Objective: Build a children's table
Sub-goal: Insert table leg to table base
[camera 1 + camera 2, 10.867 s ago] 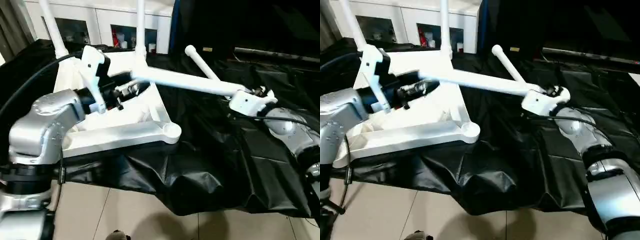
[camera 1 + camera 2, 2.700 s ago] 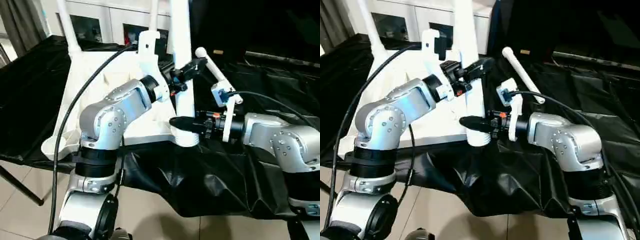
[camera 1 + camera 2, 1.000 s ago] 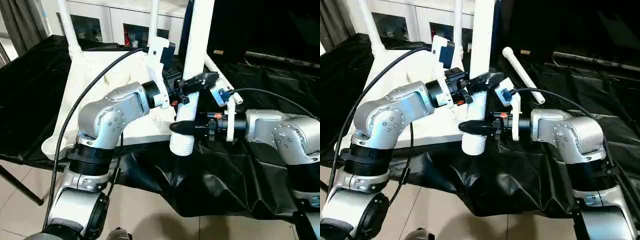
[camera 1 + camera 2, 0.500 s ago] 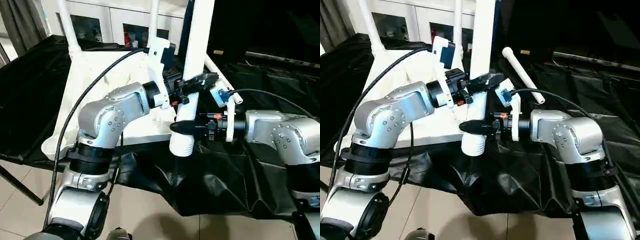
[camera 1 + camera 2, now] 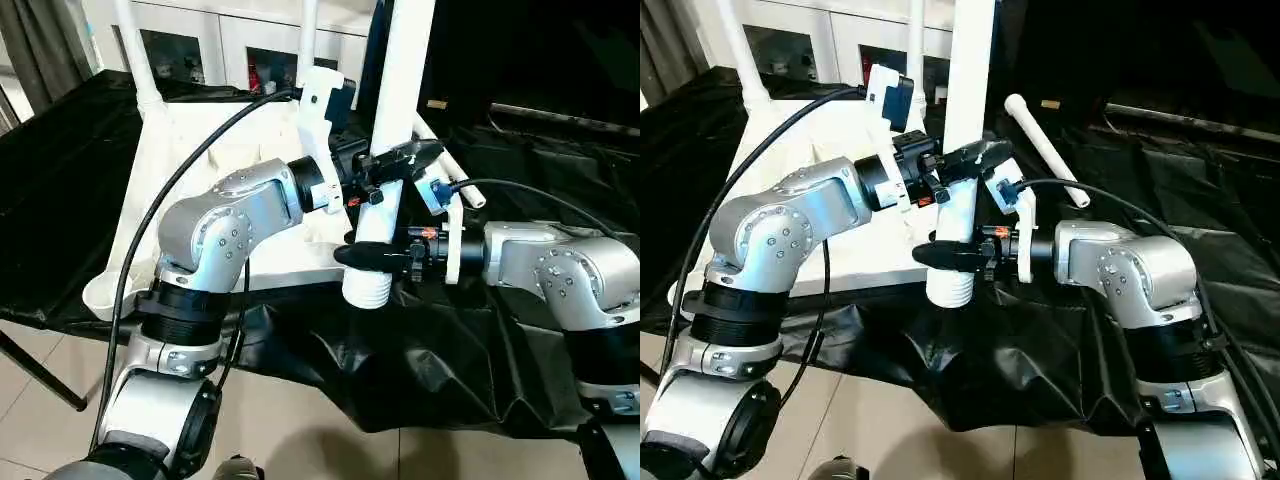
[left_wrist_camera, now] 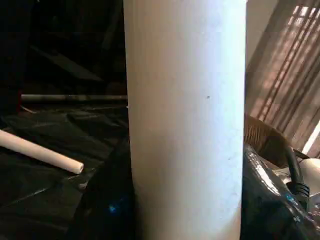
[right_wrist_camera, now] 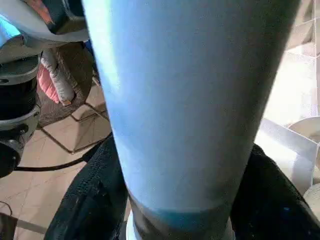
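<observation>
Both grippers clamp the upright leg (image 5: 392, 150) at the tabletop's (image 5: 200, 150) near corner: left gripper (image 5: 392, 165) above, right gripper (image 5: 372, 256) low. If either grip slackens, the leg could tilt or drop.

The tabletop (image 5: 200, 180) lies upside down on the cloth-covered bench (image 5: 60, 180), with two legs (image 5: 135, 55) standing up at its far corners. A third leg (image 5: 385, 150) is held upright in the air at the near right corner, with the left gripper (image 5: 400, 160) above the right gripper (image 5: 365, 255) on it. A fourth leg (image 5: 1045, 150) lies behind on the right.
</observation>
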### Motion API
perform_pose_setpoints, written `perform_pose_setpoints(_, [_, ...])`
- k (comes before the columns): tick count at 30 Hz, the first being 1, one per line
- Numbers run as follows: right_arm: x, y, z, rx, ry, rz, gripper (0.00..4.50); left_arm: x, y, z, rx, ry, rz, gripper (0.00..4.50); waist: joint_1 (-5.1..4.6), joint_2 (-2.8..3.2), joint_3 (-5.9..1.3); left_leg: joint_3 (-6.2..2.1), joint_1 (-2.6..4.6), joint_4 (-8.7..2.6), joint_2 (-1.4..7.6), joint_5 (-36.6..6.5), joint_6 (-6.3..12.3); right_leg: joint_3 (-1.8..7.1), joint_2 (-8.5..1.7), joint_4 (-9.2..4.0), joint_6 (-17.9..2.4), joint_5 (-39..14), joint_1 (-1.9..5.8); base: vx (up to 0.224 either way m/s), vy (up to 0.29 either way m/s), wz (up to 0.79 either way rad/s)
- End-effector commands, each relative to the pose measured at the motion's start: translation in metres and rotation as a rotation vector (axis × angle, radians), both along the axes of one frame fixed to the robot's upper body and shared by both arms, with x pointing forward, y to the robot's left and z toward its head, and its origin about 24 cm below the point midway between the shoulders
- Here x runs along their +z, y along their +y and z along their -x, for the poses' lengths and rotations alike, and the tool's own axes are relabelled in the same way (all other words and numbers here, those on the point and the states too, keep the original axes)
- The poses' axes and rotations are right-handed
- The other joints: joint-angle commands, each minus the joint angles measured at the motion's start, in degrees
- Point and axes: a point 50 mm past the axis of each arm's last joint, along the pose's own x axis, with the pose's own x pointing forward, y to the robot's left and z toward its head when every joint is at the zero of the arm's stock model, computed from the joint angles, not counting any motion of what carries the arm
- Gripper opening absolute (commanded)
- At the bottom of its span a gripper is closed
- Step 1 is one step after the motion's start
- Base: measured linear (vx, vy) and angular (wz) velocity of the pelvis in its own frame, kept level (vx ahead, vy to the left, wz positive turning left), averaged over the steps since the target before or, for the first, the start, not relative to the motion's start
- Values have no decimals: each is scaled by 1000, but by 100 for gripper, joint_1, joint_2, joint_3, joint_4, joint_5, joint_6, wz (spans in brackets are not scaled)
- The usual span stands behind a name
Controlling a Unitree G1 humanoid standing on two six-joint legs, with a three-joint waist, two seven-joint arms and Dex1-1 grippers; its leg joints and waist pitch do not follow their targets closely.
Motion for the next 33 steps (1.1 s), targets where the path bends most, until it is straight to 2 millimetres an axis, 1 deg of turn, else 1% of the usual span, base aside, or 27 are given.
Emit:
perform_pose_setpoints(1, [2, -3, -1, -12, 5, -11, 260, 7, -2, 3, -25, -27, 3, 188, 5, -26, -471, -21, 84, -355, 129, -708, -157, 300, -385, -432, -782, -979, 346, 0, 0, 0])
perform_pose_setpoints(10, [6, -3, 0, -1, -12, -16, 260, 6, -3, 4, -30, -29, -3, 188, 5, -20, -475, -23, 86, -356, 133, -690, -156, 300, -386, -419, -815, -911, 348, 0, 0, 0])
perform_pose_setpoints(17, [7, -5, 3, 9, -14, -12, 260, 6, -2, 3, -30, -27, -5, 188, 6, -26, -475, -21, 82, -353, 128, -692, -155, 300, -384, -428, -778, -957, 355, 0, 0, 0])
perform_pose_setpoints(26, [8, -7, 4, 10, -15, -8, 260, 6, 0, 3, -31, -25, -5, 188, 4, -33, -477, -18, 81, -348, 125, -667, -139, 300, -383, -425, -798, -929, 354, 0, 0, 0])
perform_pose_setpoints(29, [7, -7, 3, 6, -11, -12, 260, 6, -1, 3, -34, -24, -4, 188, 5, -20, -477, -20, 87, -349, 130, -682, -141, 301, -386, -427, -809, -934, 350, 0, 0, 0])
perform_pose_setpoints(30, [7, -7, 3, 6, -10, -13, 260, 6, -1, 3, -35, -24, -4, 188, 5, -29, -477, -19, 85, -348, 128, -683, -140, 299, -383, -424, -810, -936, 354, 0, 0, 0])
perform_pose_setpoints(31, [7, -7, 3, 4, -8, -16, 242, 5, -1, 3, -36, -23, -3, 188, 6, -27, -479, -20, 84, -350, 129, -674, -138, 300, -386, -423, -812, -925, 355, 0, 0, 0])
perform_pose_setpoints(33, [7, -7, 3, 2, -3, -23, 225, 5, -1, 3, -38, -22, -2, 188, 4, -28, -475, -18, 84, -349, 127, -685, -137, 300, -383, -428, -816, -928, 350, 0, 0, 0])
